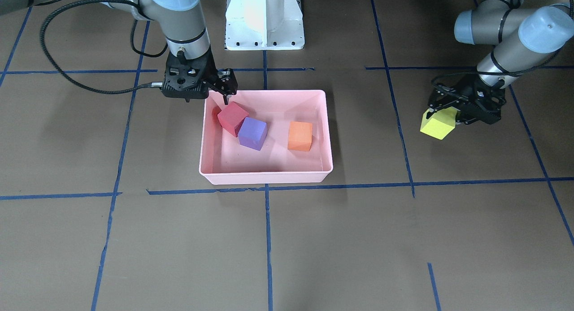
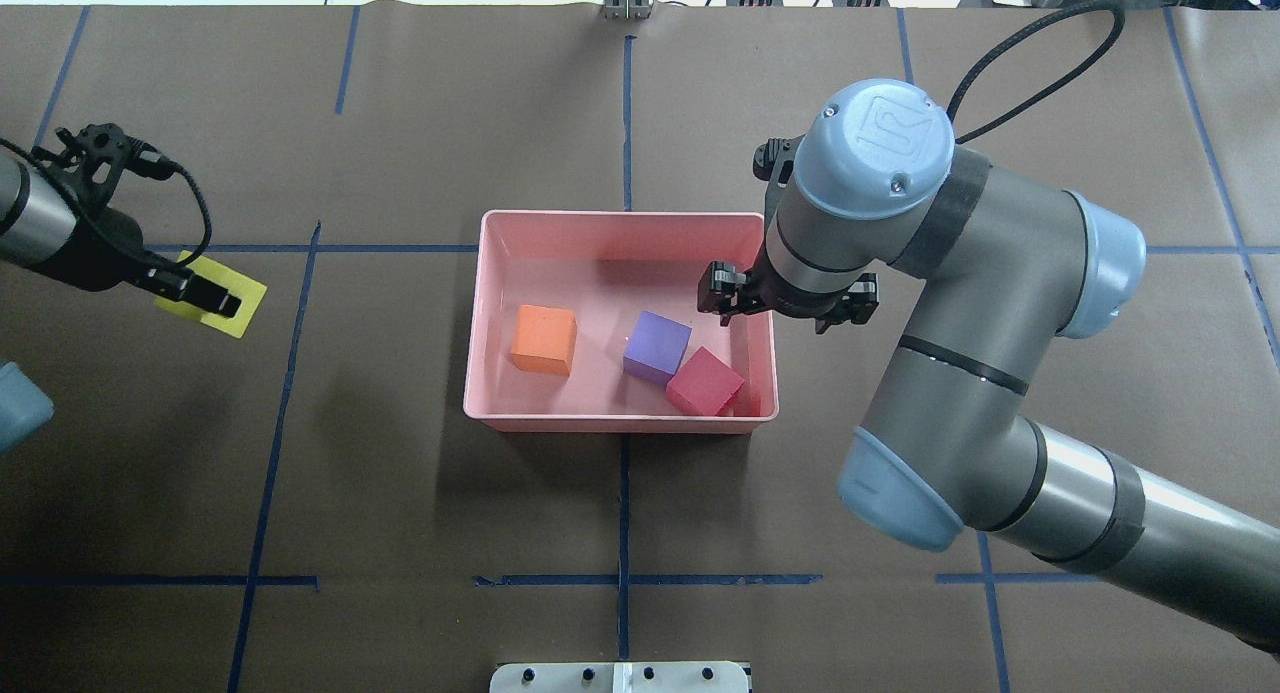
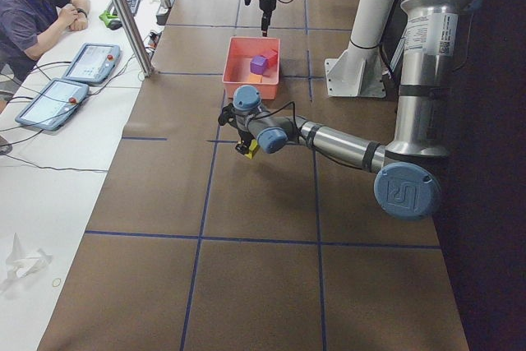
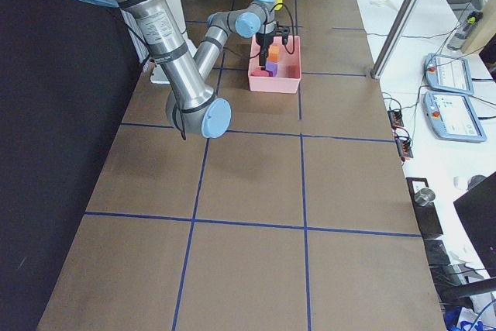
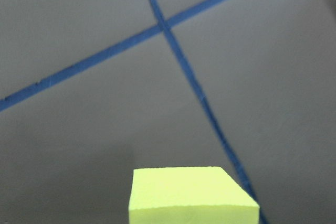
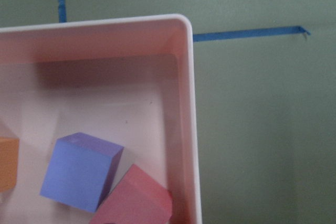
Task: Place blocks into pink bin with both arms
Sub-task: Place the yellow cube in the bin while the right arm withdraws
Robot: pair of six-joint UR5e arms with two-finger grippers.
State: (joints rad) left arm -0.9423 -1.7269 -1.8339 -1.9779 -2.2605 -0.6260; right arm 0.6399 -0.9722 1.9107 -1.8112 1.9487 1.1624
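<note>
front-facing view: the pink bin [image 1: 269,178] sits on the brown table [image 1: 314,248]. three blocks lie in it. the red block [image 1: 233,118] is tilted in the bin's corner nearest the right arm, touching the purple block [image 1: 253,133] beside it. the orange block [image 1: 300,136] stands apart from both, nearer the bin's other end. the right gripper [image 1: 205,95] hangs over that red-block corner, with its finger tips well above the blocks. well away from the bin, off its other end, the left gripper [image 1: 441,116] pinches the yellow-green block [image 1: 438,124] between its jaws.

overhead view: the right gripper's black fingers show on either side of the wrist, spread apart, above the bin's edge. the yellow-green block is far from the bin, under the left gripper; whether it is clear of the table i cannot tell.

side views: both show the bin with blocks inside, too small for more.

left wrist view: the yellow-green block fills the lower middle, over crossing blue tape lines [image 5: 173,40].

right wrist view: a bin corner with the purple and red blocks touching inside it, and an orange edge.
</note>
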